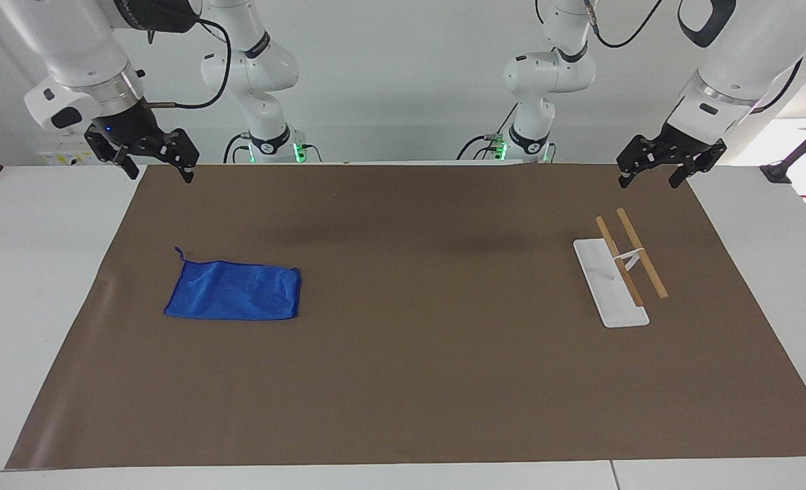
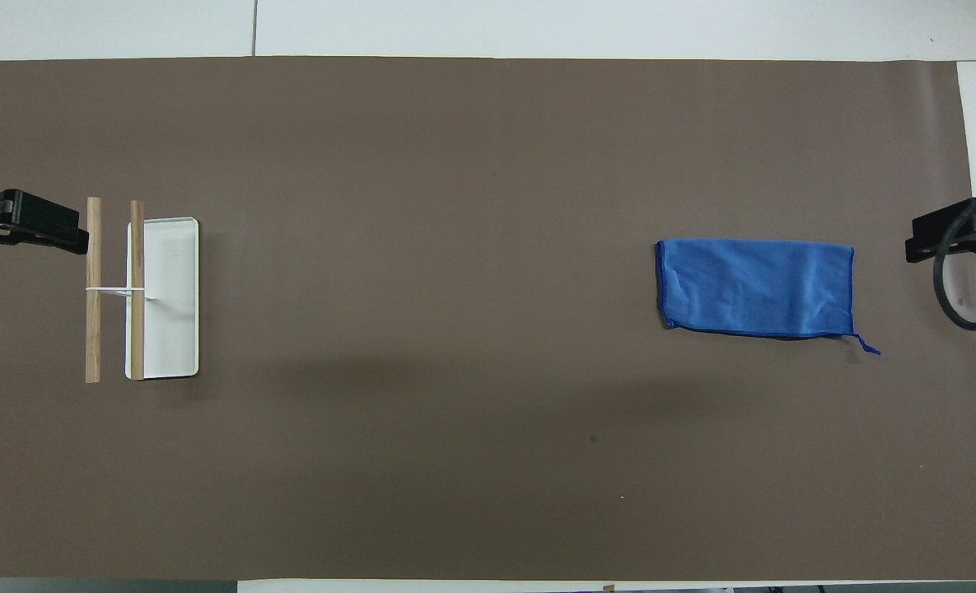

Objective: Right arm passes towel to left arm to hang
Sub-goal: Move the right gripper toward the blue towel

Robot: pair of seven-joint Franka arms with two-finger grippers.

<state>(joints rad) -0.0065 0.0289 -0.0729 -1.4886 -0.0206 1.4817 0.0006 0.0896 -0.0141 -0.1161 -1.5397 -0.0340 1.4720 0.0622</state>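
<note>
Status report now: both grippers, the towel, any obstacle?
Left gripper and right gripper open, raised, empty. Towel flat on mat, untouched. Rack stands apart; path clear.

The towel (image 1: 234, 291) is bright blue with darker blue edging. The mat (image 1: 403, 381) is plain brown on a white bench (image 1: 28, 272). The rack (image 1: 610, 282) has a white base and tan wooden bars.

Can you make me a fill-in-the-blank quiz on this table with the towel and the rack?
1. The towel lies ____ on the brown mat.
2. The rack has ____ wooden bars.
3. The towel lies toward the ____ arm's end of the table.
4. Both the right gripper and the left gripper hold ____.

Missing words: flat; two; right; nothing
</note>
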